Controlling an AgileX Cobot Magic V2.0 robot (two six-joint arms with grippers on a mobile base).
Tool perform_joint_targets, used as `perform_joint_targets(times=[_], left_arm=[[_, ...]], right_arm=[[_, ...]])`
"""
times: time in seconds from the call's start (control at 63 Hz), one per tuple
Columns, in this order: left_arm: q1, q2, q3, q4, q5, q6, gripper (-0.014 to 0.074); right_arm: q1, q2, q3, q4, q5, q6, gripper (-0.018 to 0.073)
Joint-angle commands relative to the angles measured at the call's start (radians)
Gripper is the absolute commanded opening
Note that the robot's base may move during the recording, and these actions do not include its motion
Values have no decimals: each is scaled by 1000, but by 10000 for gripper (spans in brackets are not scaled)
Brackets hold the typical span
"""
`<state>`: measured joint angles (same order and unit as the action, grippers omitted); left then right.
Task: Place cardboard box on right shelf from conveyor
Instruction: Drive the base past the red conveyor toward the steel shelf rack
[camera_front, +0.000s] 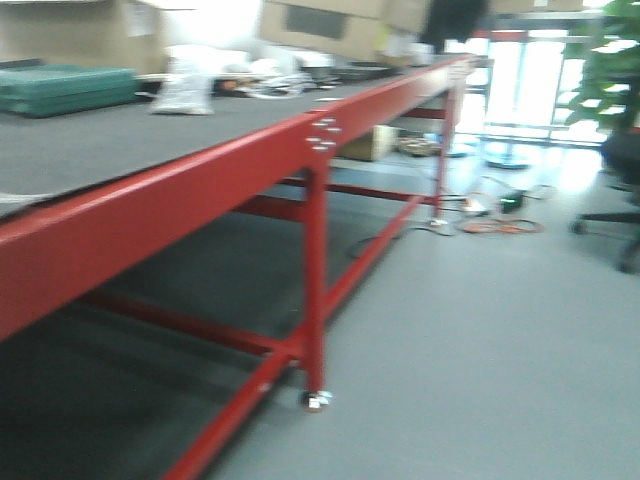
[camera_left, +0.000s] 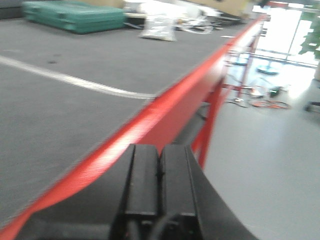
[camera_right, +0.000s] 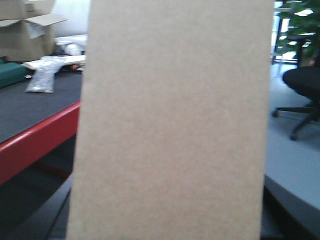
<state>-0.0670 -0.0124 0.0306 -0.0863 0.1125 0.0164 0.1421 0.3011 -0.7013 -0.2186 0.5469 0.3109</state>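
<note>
The box (camera_right: 170, 125) fills the middle of the right wrist view from top to bottom, its plain face close to the lens. The conveyor (camera_right: 30, 107) is seen behind it at the left. The right tool is hidden, so its grip cannot be told. The left tool (camera_left: 159, 150) is seen at bottom centre, fingers pressed together with nothing between them. A green bin (camera_front: 65, 88) and a white bag (camera_front: 185, 85) are seen at upper left on the belt.

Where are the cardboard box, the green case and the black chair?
cardboard box (camera_right: 170, 120): right wrist view, middle of its tan face.
green case (camera_left: 75, 16): left wrist view, its top.
black chair (camera_right: 302, 84): right wrist view, its seat.
</note>
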Motion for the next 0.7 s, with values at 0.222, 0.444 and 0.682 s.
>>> perform_joint_targets(times=[0.222, 0.444, 0.682], left_arm=[[-3, -11, -3, -5, -85, -5, -119], [-3, -11, -3, -5, -85, -5, -119], [-3, -11, -3, -5, -85, -5, -119]], right_arm=[[-6, 9, -28, -14, -104, -9, 182], [-6, 9, -28, -14, -104, -9, 182], [-6, 9, -28, -14, -104, -9, 182]])
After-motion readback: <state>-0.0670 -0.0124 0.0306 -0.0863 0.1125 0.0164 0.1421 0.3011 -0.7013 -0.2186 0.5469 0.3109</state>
